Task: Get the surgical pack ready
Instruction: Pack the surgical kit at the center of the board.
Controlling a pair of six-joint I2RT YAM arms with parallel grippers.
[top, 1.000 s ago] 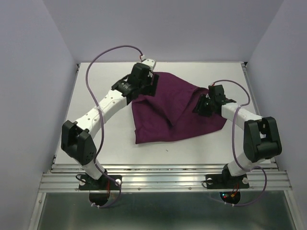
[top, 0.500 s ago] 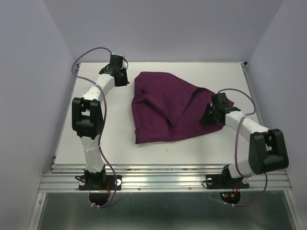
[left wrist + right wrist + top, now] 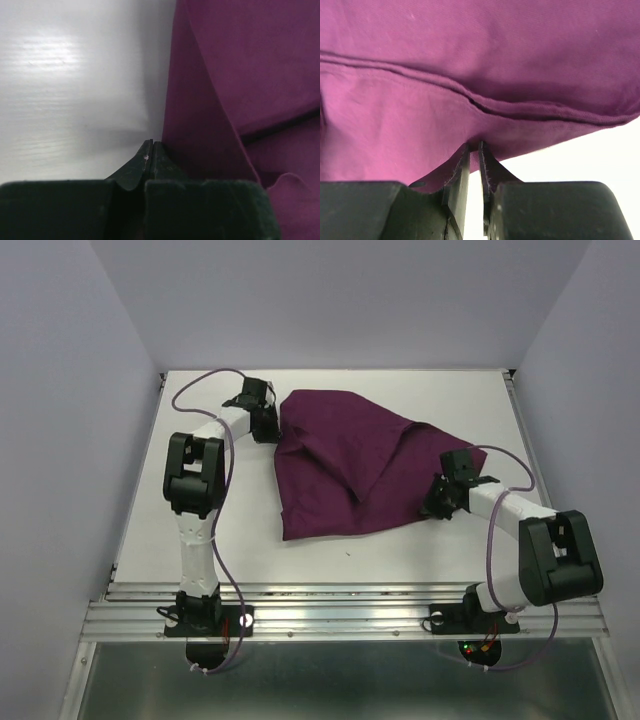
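The surgical pack's plum-purple cloth [image 3: 350, 460] lies crumpled and folded over on the white table, with a ridge running through its middle. My left gripper [image 3: 268, 426] is low at the cloth's far-left edge. In the left wrist view its jaws [image 3: 152, 144] are pressed together, with the cloth's edge [image 3: 200, 100] just to their right and nothing seen between them. My right gripper [image 3: 438, 508] is at the cloth's near-right edge. Its fingertips [image 3: 475, 146] pinch the cloth's hem [image 3: 470, 65], which bunches up between them.
Bare white table [image 3: 400, 550] surrounds the cloth. Plain walls rise on the left, back and right. A metal rail [image 3: 340, 612] runs along the near edge, where both arm bases are bolted. Purple cables loop from each arm.
My left arm left the cloth's far corner, swung left, then came back to the cloth's left edge with its jaws now together. My right gripper slid nearer and closed on the hem.
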